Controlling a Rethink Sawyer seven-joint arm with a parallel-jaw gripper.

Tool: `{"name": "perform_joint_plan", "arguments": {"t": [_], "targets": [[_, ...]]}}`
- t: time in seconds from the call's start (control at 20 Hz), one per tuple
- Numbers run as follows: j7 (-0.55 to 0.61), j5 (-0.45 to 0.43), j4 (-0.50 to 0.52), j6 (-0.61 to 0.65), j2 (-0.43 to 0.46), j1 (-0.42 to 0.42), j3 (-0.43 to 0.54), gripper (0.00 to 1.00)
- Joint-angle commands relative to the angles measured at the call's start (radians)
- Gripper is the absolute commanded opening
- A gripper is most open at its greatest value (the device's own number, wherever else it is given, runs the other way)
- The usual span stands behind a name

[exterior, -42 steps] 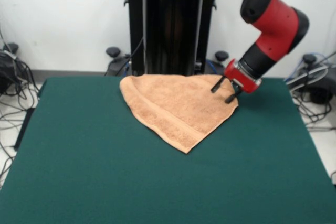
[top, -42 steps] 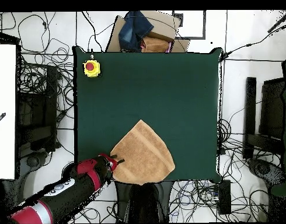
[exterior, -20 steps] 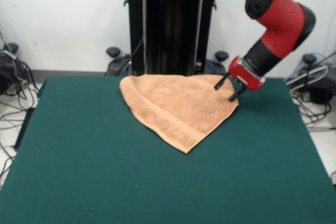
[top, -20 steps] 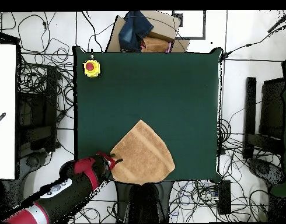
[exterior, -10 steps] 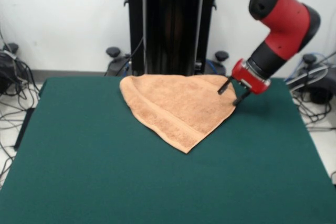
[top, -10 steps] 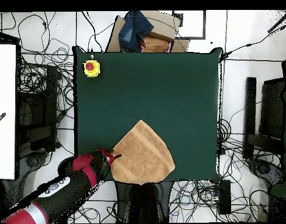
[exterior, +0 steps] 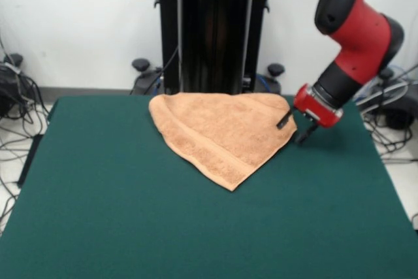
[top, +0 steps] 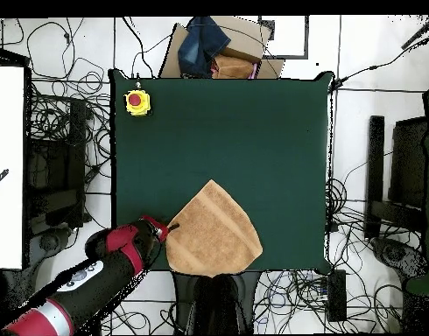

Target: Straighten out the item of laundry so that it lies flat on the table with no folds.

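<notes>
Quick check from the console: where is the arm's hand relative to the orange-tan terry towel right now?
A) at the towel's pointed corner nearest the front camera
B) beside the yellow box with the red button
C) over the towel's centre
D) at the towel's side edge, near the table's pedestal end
D: the open hand straddles the side edge of the orange-tan terry towel, which lies folded at the pedestal end of the dark green table.

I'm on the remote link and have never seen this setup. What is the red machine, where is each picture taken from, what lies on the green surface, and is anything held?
The red and black machine is a robot arm ending in a gripper. One picture looks across the table toward the robot; the other looks straight down, with the robot's base at the bottom. An orange-tan towel lies folded into a rough triangle at the robot's side of the table. A yellow box with a red button sits at a far corner. The gripper is open at the towel's edge, one finger over the cloth and one beside it, and holds nothing.
</notes>
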Motion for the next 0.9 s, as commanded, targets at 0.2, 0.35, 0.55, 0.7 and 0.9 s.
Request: {"name": "perform_joint_plan", "arguments": {"t": [0.2,0.35,0.55,0.7,0.9], "targets": [[0.282,0.099,-0.133,0.086,0.102,0.033,0.055,1.0],[0.284,0.11,-0.136,0.093,0.111,0.041,0.05,1.0],[0.287,0.121,-0.14,0.107,0.116,0.049,0.044,1.0],[0.291,0.127,-0.143,0.113,0.125,0.054,0.037,1.0],[0.292,0.131,-0.141,0.12,0.136,0.06,0.028,1.0]]}}
